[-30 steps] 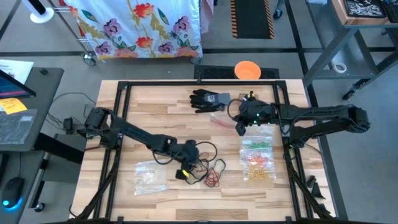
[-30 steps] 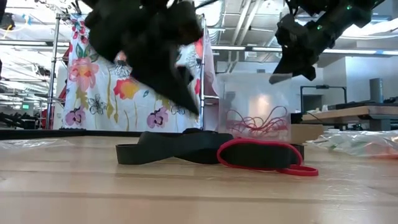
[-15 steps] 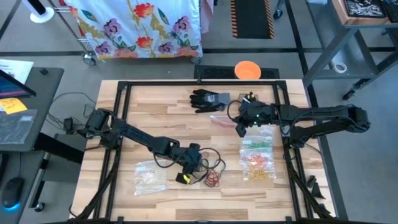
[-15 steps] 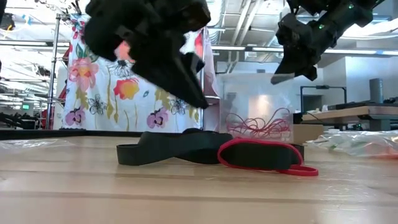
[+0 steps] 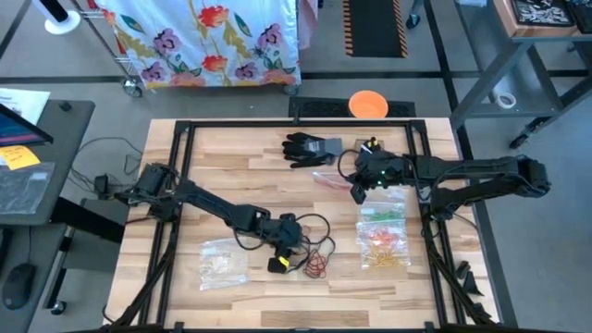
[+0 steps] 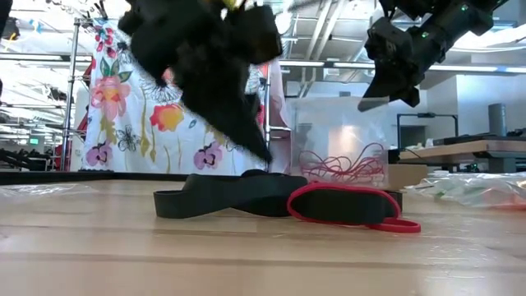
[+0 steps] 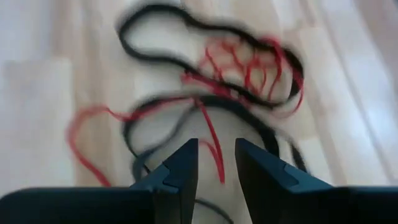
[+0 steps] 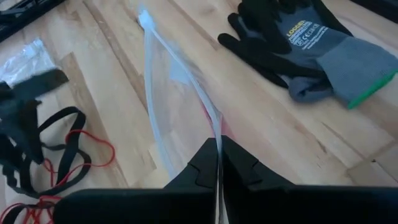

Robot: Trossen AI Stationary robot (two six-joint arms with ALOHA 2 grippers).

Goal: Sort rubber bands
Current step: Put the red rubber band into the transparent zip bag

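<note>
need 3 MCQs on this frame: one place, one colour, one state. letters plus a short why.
1. Where is the black glove?
A. at the table's far edge, beside the right arm
B. under the left gripper
C. on the floor

2. What colours are the loose bands under the left gripper?
A. green and yellow
B. red and black
C. all orange

3. What is the right gripper doing?
A. hanging open and empty
B. shut on the glove
C. shut on a clear plastic bag

Key: 1 A, the high view shows it at the far edge. 2 B, the left wrist view shows only red and black loops. 3 C, the right wrist view shows the bag's edge pinched between the fingers.
</note>
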